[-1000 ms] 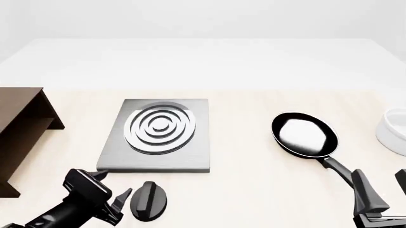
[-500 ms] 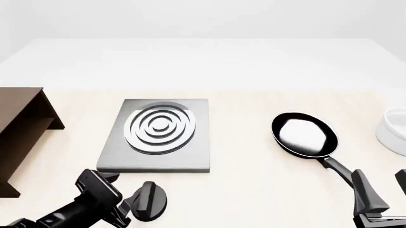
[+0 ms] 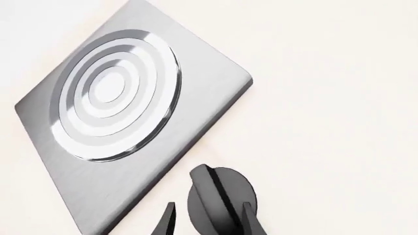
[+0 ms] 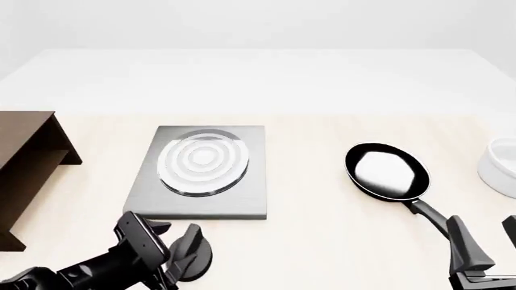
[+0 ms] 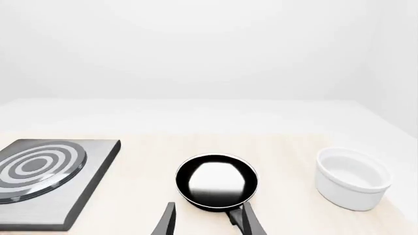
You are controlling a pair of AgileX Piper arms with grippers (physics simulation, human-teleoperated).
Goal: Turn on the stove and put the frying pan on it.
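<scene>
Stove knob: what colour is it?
Black. The stove knob is plain black with a raised ridge across it, clearest in the left wrist view.

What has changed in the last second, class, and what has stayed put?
The left end effector moved right to straddle the knob. The burner rings look paler. The frying pan, bowl, shelf and right end effector stayed put.
</scene>
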